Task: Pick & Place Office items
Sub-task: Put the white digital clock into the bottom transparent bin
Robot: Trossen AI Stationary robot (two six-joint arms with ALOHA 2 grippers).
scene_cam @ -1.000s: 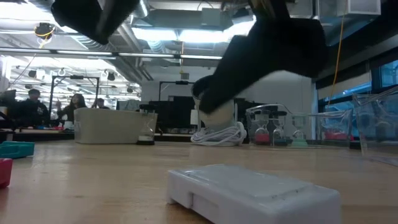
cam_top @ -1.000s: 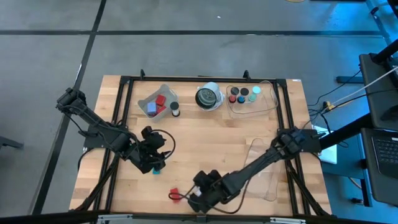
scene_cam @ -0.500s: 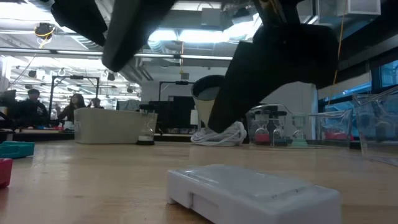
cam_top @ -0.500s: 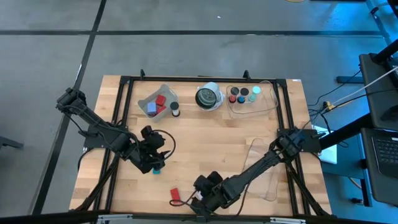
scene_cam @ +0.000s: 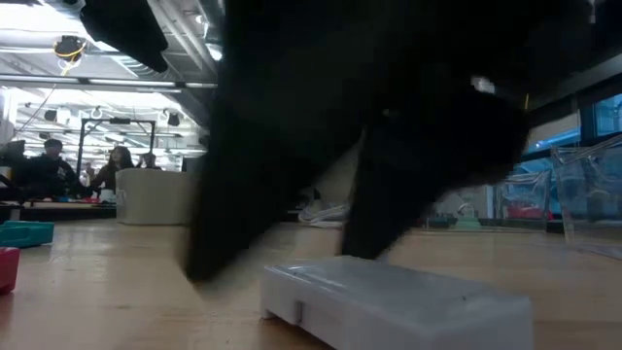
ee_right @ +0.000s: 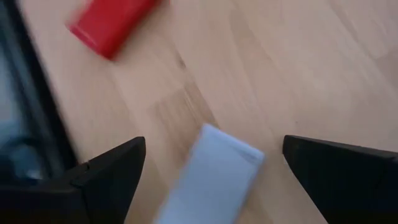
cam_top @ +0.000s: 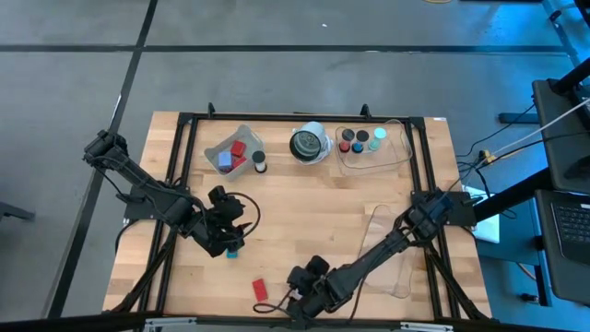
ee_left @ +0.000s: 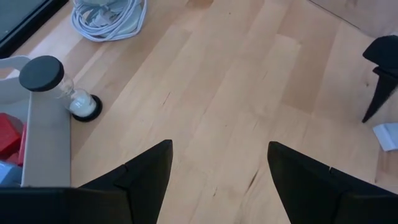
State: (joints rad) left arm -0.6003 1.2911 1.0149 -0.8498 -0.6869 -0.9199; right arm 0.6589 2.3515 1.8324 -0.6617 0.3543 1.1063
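At the table's near edge the right claw hangs spread wide over a pale block, apparently lining up to grab it, touching nothing. A red block lies just beside. Farther back, the left claw waits spread and empty near a teal block.

Red block lies flat; pale block beside it.
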